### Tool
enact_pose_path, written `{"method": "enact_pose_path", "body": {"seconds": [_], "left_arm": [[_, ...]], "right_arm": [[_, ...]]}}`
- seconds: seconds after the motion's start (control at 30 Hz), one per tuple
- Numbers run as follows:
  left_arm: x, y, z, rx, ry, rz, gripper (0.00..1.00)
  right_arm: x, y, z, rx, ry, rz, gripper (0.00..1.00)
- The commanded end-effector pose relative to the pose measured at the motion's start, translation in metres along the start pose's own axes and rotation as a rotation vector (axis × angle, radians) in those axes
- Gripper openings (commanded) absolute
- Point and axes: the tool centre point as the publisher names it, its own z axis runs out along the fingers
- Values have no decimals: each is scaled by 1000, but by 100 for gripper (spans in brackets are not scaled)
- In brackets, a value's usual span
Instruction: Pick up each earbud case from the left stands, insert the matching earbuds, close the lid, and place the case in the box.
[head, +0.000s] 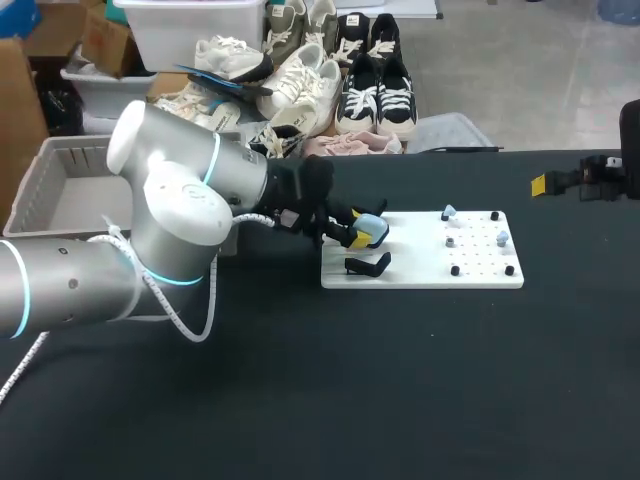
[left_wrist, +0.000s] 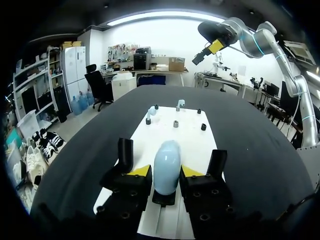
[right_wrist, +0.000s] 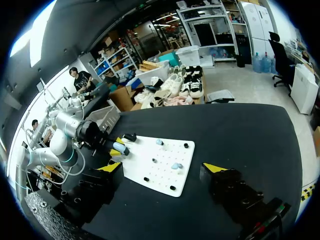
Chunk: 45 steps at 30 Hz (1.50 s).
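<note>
A light-blue earbud case (head: 372, 230) (left_wrist: 166, 167) (right_wrist: 119, 147) stands on a black holder at the near-left end of the white board (head: 420, 275) (left_wrist: 190, 137). My left gripper (head: 360, 238) (left_wrist: 166, 174) is partly closed, one yellow tip close on each side of the case, and I see no firm contact. Two light-blue earbuds (head: 449, 212) (head: 502, 238) sit on pegs at the board's right end; the left wrist view shows them (left_wrist: 151, 111) (left_wrist: 180, 103) ahead of the case. My right gripper (head: 560, 182) (right_wrist: 162, 170) hangs wide open and empty over the table's far right.
Just in front of the case stands a second black holder (head: 368, 264), empty. Small black pegs (head: 455, 270) dot the board. A grey box (head: 60, 190) sits off the table's left end, behind my left arm.
</note>
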Motion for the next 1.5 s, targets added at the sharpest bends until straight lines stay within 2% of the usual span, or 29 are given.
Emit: {"method": "enact_pose_path", "body": {"seconds": [0.03, 0.1, 0.27, 0.3, 0.47, 0.67, 0.97, 1.13, 1.27, 1.5], "left_arm": [[0, 3, 2, 9, 4, 1, 29], [1, 3, 2, 10, 5, -2, 23], [2, 2, 2, 11, 6, -10, 18], [2, 2, 2, 11, 5, -11, 13], [-1, 1, -3, 10, -4, -12, 0], [-10, -1, -12, 3, -19, -17, 0], [-39, -3, -33, 26, -38, -19, 0], [-54, -10, -34, 41, -31, 24, 0], [-71, -15, -37, 124, -60, 28, 0], [-89, -19, -31, 97, -53, 75, 0]], "right_arm": [[0, 0, 0, 0, 0, 0, 100], [0, 0, 0, 0, 0, 0, 100], [0, 0, 0, 0, 0, 0, 100], [0, 0, 0, 0, 0, 0, 100], [0, 0, 0, 0, 0, 0, 100], [0, 0, 0, 0, 0, 0, 100], [0, 0, 0, 0, 0, 0, 100], [0, 0, 0, 0, 0, 0, 100], [0, 0, 0, 0, 0, 0, 100], [-3, 11, 15, -34, 24, -42, 100]]}}
